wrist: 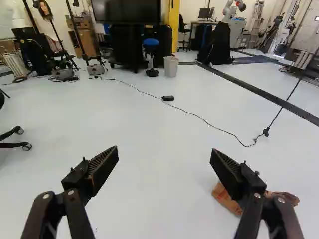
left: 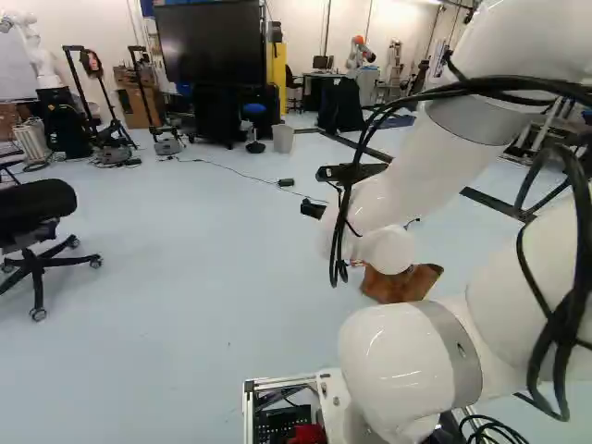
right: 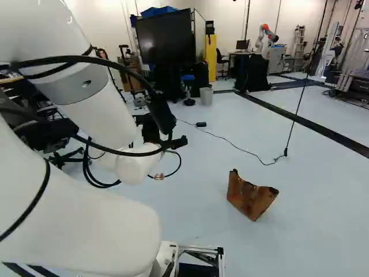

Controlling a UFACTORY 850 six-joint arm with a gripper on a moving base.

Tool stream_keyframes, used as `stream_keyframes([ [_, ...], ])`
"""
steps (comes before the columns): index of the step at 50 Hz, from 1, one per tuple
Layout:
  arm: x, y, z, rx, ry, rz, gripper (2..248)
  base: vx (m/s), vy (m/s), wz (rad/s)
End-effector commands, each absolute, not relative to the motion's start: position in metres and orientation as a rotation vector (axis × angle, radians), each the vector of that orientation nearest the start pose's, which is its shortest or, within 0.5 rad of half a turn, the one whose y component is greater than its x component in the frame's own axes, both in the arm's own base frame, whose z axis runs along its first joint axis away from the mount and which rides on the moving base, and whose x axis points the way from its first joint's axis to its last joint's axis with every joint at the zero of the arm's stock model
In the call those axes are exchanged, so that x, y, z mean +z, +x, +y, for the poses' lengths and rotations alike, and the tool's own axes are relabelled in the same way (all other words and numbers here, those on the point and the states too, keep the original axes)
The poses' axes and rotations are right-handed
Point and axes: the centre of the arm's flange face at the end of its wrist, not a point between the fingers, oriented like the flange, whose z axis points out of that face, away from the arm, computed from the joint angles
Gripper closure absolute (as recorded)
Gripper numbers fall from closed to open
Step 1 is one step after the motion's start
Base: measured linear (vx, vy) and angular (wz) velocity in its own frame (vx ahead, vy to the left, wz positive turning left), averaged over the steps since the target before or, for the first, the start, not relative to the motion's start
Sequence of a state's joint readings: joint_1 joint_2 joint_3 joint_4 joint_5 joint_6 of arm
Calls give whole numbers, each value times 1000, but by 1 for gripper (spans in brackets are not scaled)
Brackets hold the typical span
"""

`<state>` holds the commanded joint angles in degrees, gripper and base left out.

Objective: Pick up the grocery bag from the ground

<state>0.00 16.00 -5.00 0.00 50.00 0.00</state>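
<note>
My arm (left: 398, 190) is arched up, its forearm sloping down to the wrist; the gripper (left: 314, 191) faces out ahead, above the floor (left: 139, 370), fingers (wrist: 230, 172) spread wide with nothing between them; and there's the brown bag (right: 251, 196), on the floor, right of the gripper in the right base view, partly behind one finger in the wrist view.

The grocery bag (right: 246, 200) looks like creased paper, the arm (left: 387, 356) glossy.
</note>
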Motion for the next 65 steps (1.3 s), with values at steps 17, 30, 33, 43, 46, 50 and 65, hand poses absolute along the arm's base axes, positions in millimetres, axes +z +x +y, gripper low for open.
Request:
stream_keyframes([
  [17, 366, 270, 0, -1824, -2558, 0, 3, 213, -41, -219],
  [30, 366, 270, 0, -1824, -2558, 0, 3, 203, -52, -272],
  [33, 366, 270, 0, -1824, -2558, 0, 3, 201, -65, -294],
  [43, 366, 270, 0, -1824, -2558, 0, 3, 196, -54, -286],
  [46, 366, 270, 0, -1824, -2558, 0, 3, 201, -64, -306],
  [50, 366, 270, 0, -1824, -2558, 0, 3, 202, -58, -311],
  [65, 366, 270, 0, -1824, -2558, 0, 3, 194, -58, -295],
])
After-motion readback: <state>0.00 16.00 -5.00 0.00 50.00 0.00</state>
